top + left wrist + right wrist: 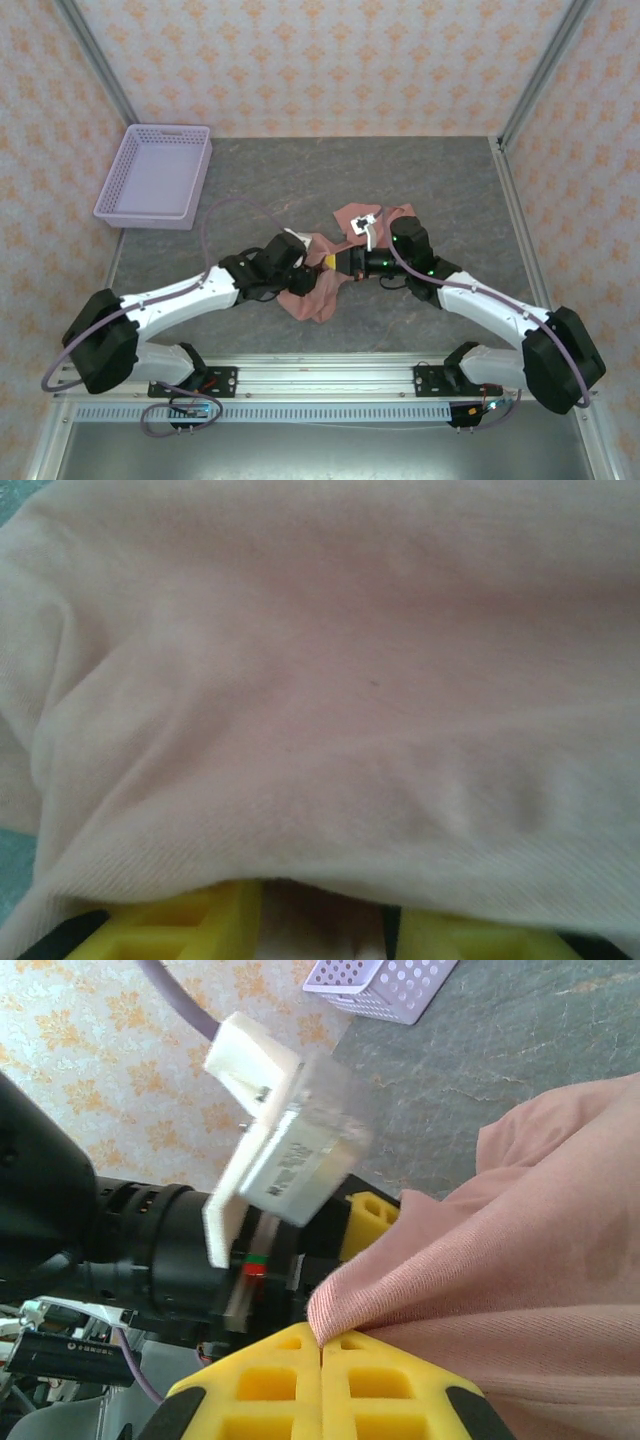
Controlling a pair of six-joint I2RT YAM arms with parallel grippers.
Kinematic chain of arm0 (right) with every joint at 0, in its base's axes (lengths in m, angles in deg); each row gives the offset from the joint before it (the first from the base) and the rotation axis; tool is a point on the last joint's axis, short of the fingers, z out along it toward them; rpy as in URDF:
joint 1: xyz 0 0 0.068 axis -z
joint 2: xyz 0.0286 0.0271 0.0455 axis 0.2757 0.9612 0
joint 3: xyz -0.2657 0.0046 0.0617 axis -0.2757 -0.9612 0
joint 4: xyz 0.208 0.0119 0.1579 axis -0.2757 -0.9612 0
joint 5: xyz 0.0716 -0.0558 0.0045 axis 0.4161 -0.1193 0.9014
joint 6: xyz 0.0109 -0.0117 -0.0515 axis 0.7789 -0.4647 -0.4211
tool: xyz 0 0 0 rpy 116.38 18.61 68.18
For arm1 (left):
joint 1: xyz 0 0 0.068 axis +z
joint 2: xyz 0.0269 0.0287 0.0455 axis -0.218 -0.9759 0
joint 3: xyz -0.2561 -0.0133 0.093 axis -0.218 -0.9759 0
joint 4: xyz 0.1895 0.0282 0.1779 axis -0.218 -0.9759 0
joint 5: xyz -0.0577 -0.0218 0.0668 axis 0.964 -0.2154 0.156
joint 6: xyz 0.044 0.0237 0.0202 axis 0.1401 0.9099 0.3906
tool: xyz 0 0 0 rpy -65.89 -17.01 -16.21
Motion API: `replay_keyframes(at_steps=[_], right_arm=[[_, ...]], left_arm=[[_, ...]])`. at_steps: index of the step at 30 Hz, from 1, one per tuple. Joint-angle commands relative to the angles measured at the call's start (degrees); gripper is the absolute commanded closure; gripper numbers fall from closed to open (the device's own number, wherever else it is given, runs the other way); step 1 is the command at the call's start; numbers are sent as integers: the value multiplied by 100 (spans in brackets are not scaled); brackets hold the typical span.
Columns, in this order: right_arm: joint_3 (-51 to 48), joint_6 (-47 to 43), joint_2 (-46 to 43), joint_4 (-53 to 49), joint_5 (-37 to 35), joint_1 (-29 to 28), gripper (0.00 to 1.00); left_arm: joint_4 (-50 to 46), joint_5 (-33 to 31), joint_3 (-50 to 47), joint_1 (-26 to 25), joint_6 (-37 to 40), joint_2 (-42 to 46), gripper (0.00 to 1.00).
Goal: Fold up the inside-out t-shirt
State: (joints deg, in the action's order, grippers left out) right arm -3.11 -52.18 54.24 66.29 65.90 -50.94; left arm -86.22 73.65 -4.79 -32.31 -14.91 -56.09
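Top external: bench (300,180), grey stone-look, carries everything. Basket (155,175), lavender, far left corner, well apart from the work. T-shirt (315,285), salmon-pink, bunched mid-bench between my two tools, long axis running far-right to near-left; both arms touch it, neither nearer. Right wrist: right tool (322,1345), jaws closed on a fold of the t-shirt. Left wrist: left tool (322,920), fingers part-way apart under draped cloth; whether it grips, I cannot tell. Judged next: draw the tools apart along that axis. White block (290,1155) on my left wrist: sticker print blurred, unreadable; no brand seen
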Motion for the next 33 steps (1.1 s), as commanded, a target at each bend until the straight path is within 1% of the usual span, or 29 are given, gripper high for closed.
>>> replay_keyframes(at_steps=[1, 2, 4, 7, 8, 9, 11, 13, 15, 16, 18, 20, 22, 25, 28, 29, 31, 33], right_arm=[[98, -78, -182, 18, -46, 39, 100], [99, -111, -179, -29, -61, 39, 100], [90, -155, -178, -61, -72, 46, 100], [72, -205, -193, -124, -139, 55, 100], [66, -245, -200, -172, -175, 70, 100], [56, -269, -221, -191, -194, 81, 100], [-6, -304, -264, -255, -242, 139, 100], [-38, -433, -341, -492, -343, 204, 100], [-106, -575, -477, -751, -547, 279, 100], [-122, -640, -556, -937, -735, 346, 100], [-84, -749, -689, -1368, -1255, 445, 100], [79, -896, -771, -2000, -2238, 452, 100], [271, -970, -705, -2531, -3046, 448, 100], [486, -1097, -431, -2762, -3332, 400, 100], [707, -1097, -133, -2865, -3667, 217, 99], [827, -1089, -40, -3066, -3946, 137, 94], [1105, -1172, 114, -3592, -4384, 62, 83], [1113, -1494, 38, -3833, -4455, -41, 73]], left_arm=[[391, -569, 385, -2, 54, -392, 56], [457, -590, 465, -5, 116, -576, 52], [599, -550, 602, 18, 167, -901, 48], [785, -357, 835, 53, 238, -1403, 48], [866, -322, 889, 53, 259, -1563, 51], [951, -320, 925, 65, 265, -1677, 55], [1151, -223, 932, 149, 234, -1846, 70], [1429, 72, 829, 276, 199, -1786, 85], [1810, 526, 565, 406, 192, -1509, 98], [1982, 786, 406, 479, 211, -1304, 100], [2283, 1313, -8, 588, 299, -756, 100], [2636, 1829, -551, 732, 291, 10, 100], [2950, 2325, -1015, 866, 215, 703, 100], [3269, 2857, -1469, 944, 105, 1553, 100], [3395, 3381, -1582, 946, 94, 1948, 100], [3379, 3537, -1582, 940, 125, 2000, 100], [3356, 3609, -1566, 940, 152, 2041, 100], [3357, 3625, -1549, 940, 180, 2033, 100]])
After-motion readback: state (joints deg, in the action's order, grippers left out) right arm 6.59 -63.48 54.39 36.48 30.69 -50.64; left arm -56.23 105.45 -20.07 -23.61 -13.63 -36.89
